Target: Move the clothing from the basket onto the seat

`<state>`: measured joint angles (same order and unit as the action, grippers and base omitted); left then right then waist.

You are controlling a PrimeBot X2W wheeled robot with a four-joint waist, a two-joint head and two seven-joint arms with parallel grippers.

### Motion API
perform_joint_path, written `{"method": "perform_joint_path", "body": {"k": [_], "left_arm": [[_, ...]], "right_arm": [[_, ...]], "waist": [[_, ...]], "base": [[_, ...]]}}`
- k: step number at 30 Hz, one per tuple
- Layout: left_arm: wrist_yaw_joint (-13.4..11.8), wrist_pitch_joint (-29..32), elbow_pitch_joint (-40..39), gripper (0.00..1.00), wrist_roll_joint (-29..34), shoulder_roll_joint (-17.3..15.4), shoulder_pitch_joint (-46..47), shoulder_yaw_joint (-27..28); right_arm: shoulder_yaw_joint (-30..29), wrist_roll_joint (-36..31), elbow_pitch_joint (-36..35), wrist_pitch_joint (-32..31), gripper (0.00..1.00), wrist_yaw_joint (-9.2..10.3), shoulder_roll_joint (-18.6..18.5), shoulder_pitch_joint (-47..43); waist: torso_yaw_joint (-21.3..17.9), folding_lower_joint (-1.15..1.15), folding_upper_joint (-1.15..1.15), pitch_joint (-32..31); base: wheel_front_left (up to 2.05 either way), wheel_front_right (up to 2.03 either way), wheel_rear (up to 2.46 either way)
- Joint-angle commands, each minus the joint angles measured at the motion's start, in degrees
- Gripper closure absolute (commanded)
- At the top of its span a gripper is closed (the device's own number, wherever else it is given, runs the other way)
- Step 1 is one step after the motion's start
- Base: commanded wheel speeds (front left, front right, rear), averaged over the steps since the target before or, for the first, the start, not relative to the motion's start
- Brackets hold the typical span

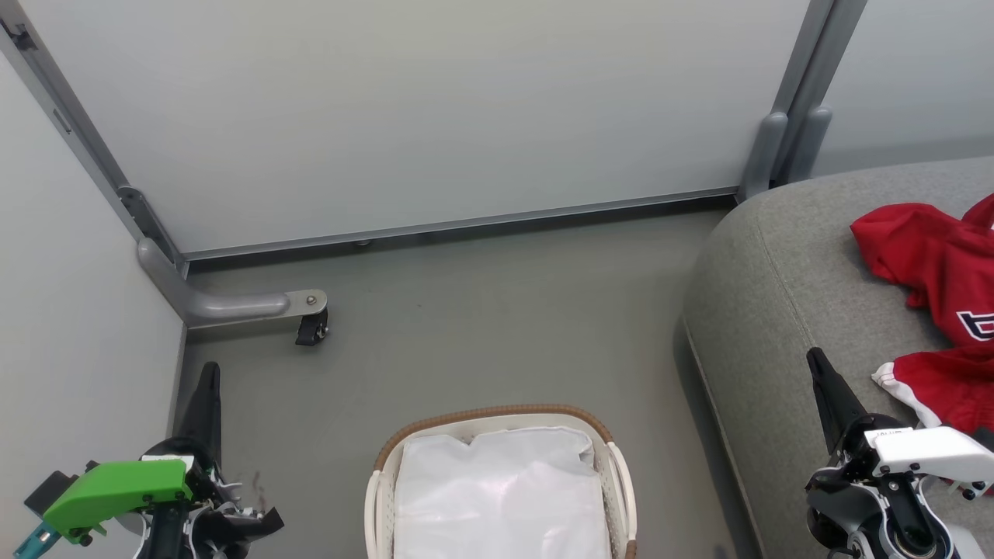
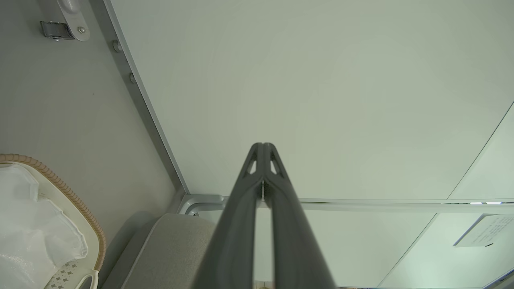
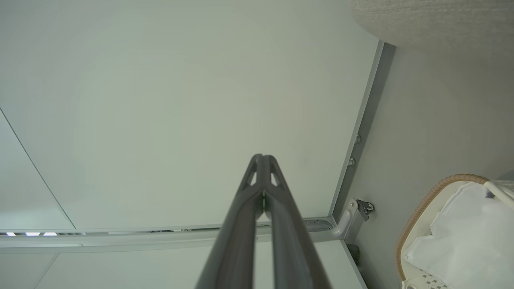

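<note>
With basket (image 1: 497,423) holding only liner: red clothing (image 1: 936,268) heaped on seat (image 1: 776,295); soft, light, likely best pinched at a bunched fold. Left gripper (image 2: 263,146), right gripper (image 3: 263,157) pressed together, empty.

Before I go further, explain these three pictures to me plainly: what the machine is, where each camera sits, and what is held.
This is a wheeled robot with two arms. The head view looks down from its head: the left gripper sits lower left, the right gripper lower right. Between them on the grey floor stands a white basket with only its white liner visible inside. The red clothing lies on the grey seat to the right. The other two pictures come from cameras on each wrist, looking along the dark fingers toward pale wall panels. Both grippers are shut and hold nothing.
</note>
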<state>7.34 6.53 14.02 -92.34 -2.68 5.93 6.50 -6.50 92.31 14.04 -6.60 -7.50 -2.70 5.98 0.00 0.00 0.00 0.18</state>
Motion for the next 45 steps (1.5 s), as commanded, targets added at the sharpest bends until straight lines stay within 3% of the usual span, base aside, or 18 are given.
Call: {"method": "perform_joint_path", "body": {"k": [1, 45], "left_arm": [[0.3, 0.2, -0.1, 1.00, -0.2, -0.4, 0.6, 0.1], [0.3, 0.2, -0.1, 1.00, -0.2, -0.4, 0.6, 0.1]], "right_arm": [[-0.1, 0.2, -0.1, -0.1, 1.00, 0.02, -0.4, 0.4], [-0.1, 0.2, -0.1, -0.1, 1.00, 0.02, -0.4, 0.4]], "waist": [[0.0, 0.00, 0.00, 0.0], [0.0, 0.00, 0.00, 0.0]], "base": [[0.00, 0.00, 0.00], [0.00, 0.00, 0.00]]}}
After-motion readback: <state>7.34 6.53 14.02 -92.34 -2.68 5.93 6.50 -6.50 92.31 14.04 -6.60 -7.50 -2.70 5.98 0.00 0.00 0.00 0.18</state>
